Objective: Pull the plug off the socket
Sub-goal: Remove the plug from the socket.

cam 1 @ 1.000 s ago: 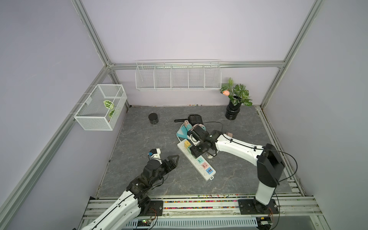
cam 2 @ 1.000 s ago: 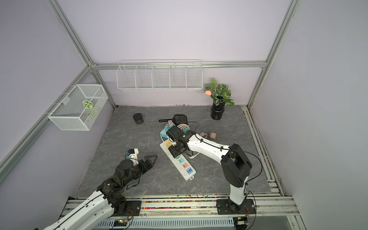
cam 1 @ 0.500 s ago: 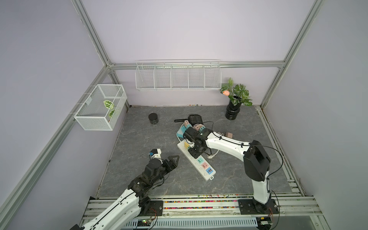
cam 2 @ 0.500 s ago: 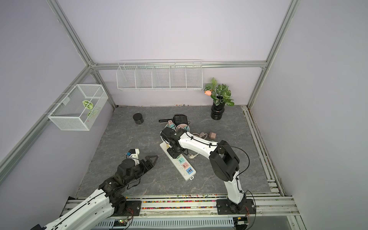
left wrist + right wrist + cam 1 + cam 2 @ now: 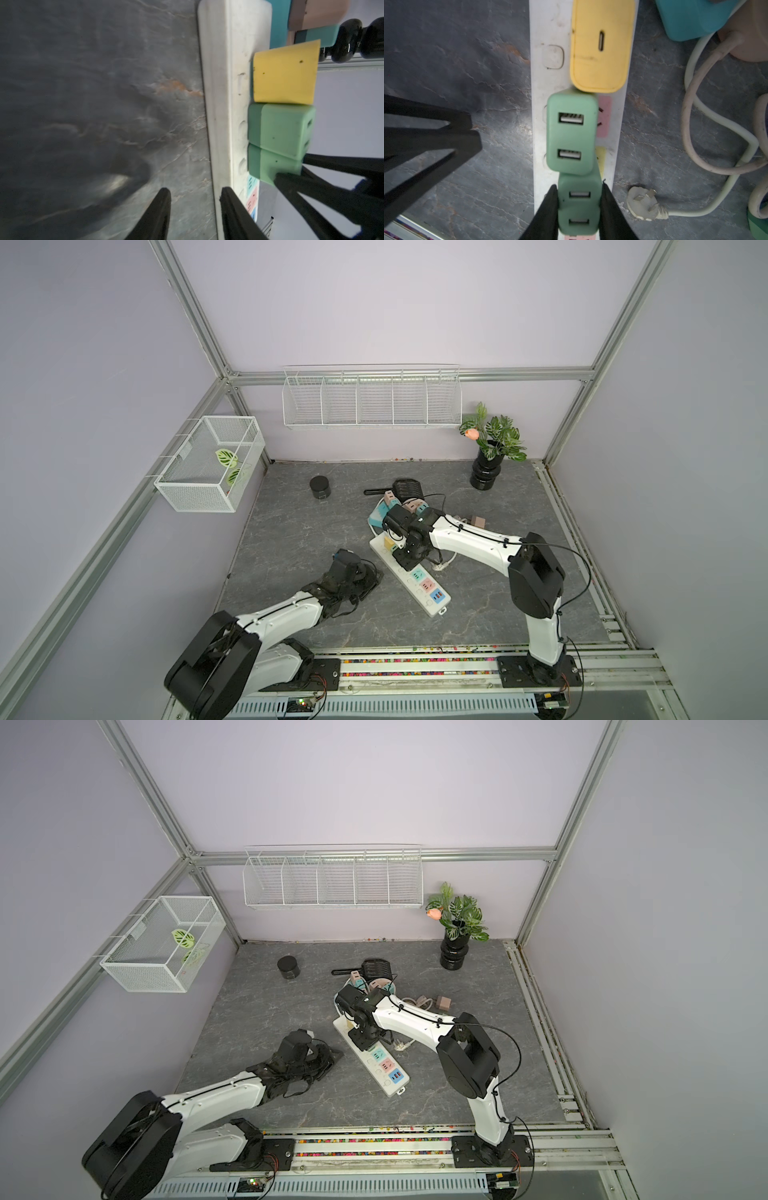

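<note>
A white power strip (image 5: 405, 578) (image 5: 368, 1058) lies slantwise on the grey table. In the right wrist view a yellow plug (image 5: 600, 45) and two green plugs stand in it side by side. My right gripper (image 5: 579, 186) (image 5: 405, 562) comes down from above and is shut on the nearer green plug (image 5: 579, 207) (image 5: 270, 164), a finger on each flank. The other green plug (image 5: 572, 133) stands free beside it. My left gripper (image 5: 195, 189) (image 5: 374, 578) lies low beside the strip, jaws narrow but apart. One of its fingers overlaps the strip's long edge; the other is over bare table.
A loose white cable with a bare plug (image 5: 641, 203) lies next to the strip. Teal and pink chargers (image 5: 384, 512), a black brush (image 5: 405, 488) and a brown cube (image 5: 478, 521) sit behind it. A black jar (image 5: 320, 487) and a vase (image 5: 484, 479) stand farther back.
My right gripper has lowered and shut on the green plug. My left arm has moved in to the strip's side and its jaws have narrowed.
</note>
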Tool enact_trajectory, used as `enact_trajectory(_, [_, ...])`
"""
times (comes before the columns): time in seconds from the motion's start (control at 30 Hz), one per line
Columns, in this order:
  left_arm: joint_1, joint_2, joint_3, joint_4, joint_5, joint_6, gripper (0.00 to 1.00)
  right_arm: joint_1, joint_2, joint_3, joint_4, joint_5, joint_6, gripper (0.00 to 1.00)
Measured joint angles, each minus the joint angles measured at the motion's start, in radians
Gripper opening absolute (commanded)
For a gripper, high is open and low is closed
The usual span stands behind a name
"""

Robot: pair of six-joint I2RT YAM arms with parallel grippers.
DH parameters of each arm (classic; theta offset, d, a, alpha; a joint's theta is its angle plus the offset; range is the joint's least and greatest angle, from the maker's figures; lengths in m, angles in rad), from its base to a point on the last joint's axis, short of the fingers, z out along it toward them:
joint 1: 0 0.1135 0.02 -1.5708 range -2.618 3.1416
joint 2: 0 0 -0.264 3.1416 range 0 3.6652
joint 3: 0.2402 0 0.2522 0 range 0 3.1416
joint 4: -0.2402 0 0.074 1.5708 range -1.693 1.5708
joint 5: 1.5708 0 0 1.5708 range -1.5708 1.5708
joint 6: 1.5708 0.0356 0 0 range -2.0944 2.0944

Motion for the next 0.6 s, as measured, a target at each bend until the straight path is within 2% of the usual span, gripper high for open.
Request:
enact_trajectory(0.3, [0.016, 0.204, 0.05, 0.137, 0.116, -0.056, 0.46, -0.001, -0.002, -0.006, 0.008, -0.006, 0.018, 0.27])
enact_trajectory(0.6, [0.041, 0.319, 0.16, 0.106, 0.2, -0.1, 0.36, 0.002, 0.001, 0.002, 0.001, -0.003, 0.046, 0.26])
